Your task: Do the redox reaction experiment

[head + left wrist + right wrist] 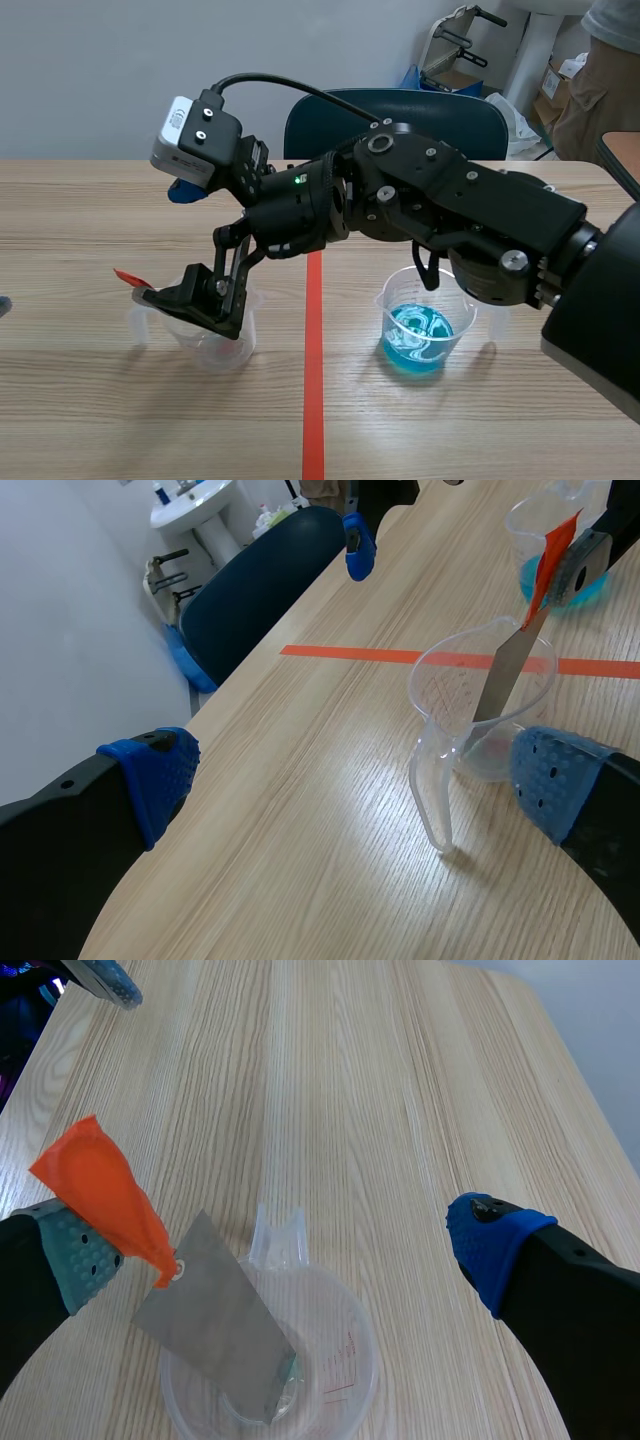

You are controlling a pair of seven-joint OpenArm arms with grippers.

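A clear beaker [215, 340] stands left of the red tape line. In it leans a grey metal strip [225, 1325] with an orange tag [105, 1200] at its upper end. My right gripper [290, 1250] hangs over this beaker, open wide. The tag rests against its grey-green finger pad [85, 1255], and nothing is pressed between the fingers. A second beaker of blue liquid [425, 325] stands right of the line, under the right arm. My left gripper [350, 770] is open high at the table's left, with the strip's beaker [480, 710] just ahead of its right finger.
A dark blue chair [400, 115] stands behind the table's far edge. A person [610, 60] is at the back right among clutter. The right arm spans the table's middle above the tape line [313, 380].
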